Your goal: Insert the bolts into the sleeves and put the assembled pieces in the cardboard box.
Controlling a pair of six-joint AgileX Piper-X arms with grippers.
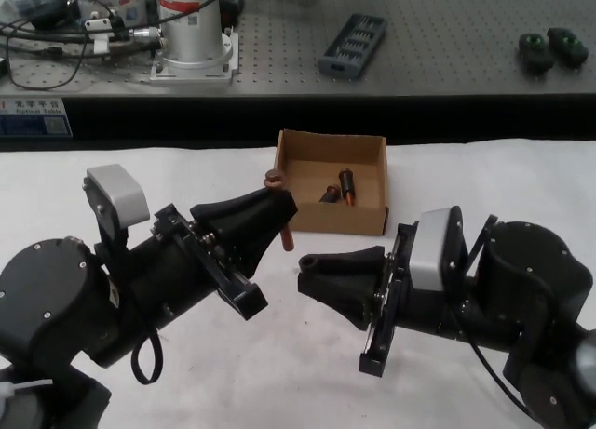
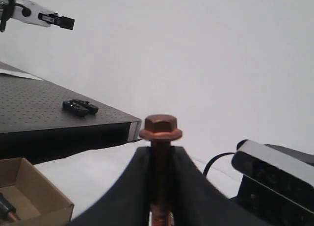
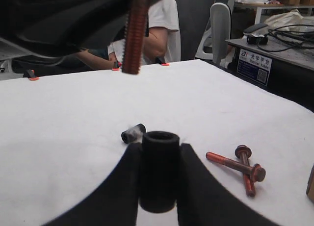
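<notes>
While left fingers point(image 2: 125, 191) pinch a half-hidden bolt point(image 2: 160, 133), right fingers point(image 3: 120, 196) grip a sleeve point(image 3: 160, 172).

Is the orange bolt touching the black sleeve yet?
Apart. The right wrist view shows the bolt ending short of the sleeve, with white cloth visible between them.

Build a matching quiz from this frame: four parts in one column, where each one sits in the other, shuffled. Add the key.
Things
1. gripped bolt
2. gripped sleeve
3. two loose bolts
4. assembled piece

Places
A. inside the cardboard box
B. lying together on the white cloth
C. clamped in the left end effector
D. clamped in the right end effector

Pairs: 1-C, 2-D, 3-B, 4-A
</notes>
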